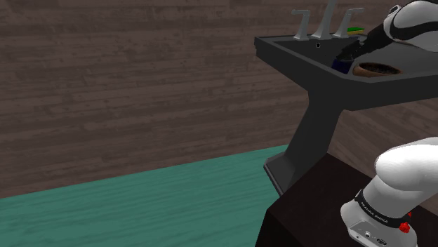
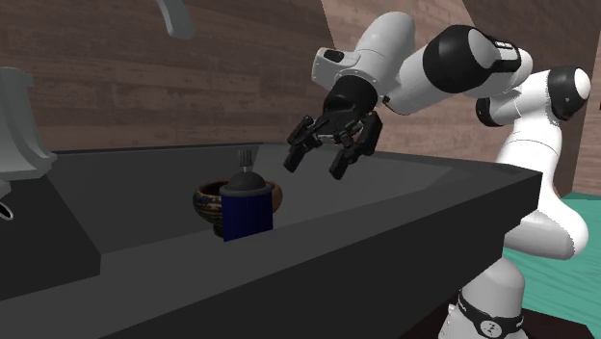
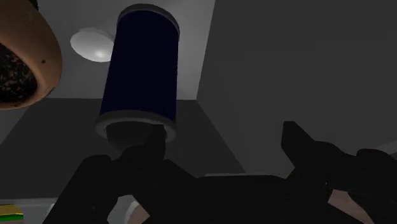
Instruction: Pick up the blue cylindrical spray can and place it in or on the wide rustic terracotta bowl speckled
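Spray can [image 2: 247,212] upright; arm [image 2: 438,67] angled down, jaws parted.

The spray can [image 3: 141,63] has a smooth dark-blue body with a faint sheen and a dull grey-black cap. The bowl [image 3: 44,54] looks like unglazed earthenware: matt orange-brown outside with small dark specks, rough and mottled dark inside. The sink [image 2: 405,183] is a smooth, matt dark grey and its taps [image 1: 326,21] a dull pale grey, the wall [image 1: 126,84] shows grained wooden planks, and the arm [image 2: 385,48] wears smooth white shells with a soft shine — its pincer [image 2: 316,166] a flat, matt black.
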{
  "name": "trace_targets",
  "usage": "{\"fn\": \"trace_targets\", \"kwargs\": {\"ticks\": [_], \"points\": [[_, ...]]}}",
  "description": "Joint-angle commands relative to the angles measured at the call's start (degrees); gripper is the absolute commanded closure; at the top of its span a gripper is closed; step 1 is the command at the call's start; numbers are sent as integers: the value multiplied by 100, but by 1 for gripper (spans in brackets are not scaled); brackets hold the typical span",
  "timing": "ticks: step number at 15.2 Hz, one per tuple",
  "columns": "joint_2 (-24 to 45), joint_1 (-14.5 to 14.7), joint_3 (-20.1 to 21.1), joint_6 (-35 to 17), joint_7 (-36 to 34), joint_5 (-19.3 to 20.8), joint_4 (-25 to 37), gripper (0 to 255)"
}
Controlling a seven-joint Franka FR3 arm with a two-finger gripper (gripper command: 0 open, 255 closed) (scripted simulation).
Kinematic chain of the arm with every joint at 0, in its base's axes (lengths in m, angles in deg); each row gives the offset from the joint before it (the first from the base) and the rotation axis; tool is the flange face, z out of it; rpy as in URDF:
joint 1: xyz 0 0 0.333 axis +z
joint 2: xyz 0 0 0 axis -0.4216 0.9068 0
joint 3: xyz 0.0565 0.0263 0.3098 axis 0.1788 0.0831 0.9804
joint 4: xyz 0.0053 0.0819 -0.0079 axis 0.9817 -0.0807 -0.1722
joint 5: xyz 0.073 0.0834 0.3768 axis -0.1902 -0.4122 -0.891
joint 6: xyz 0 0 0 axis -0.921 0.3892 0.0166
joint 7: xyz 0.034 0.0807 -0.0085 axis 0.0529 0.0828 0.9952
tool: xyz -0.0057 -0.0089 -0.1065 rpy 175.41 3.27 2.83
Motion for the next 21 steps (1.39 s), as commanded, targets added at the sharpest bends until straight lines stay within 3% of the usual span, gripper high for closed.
{"fn": "trace_targets", "kwargs": {"ticks": [1,5,13,21], "points": [[146,41,-259,-516,259,7,15,0],[465,307,-856,-1494,794,-72,125,0],[1087,790,-1184,-2127,956,-263,222,0],[1086,790,-1184,-2126,955,-263,221,0]]}}
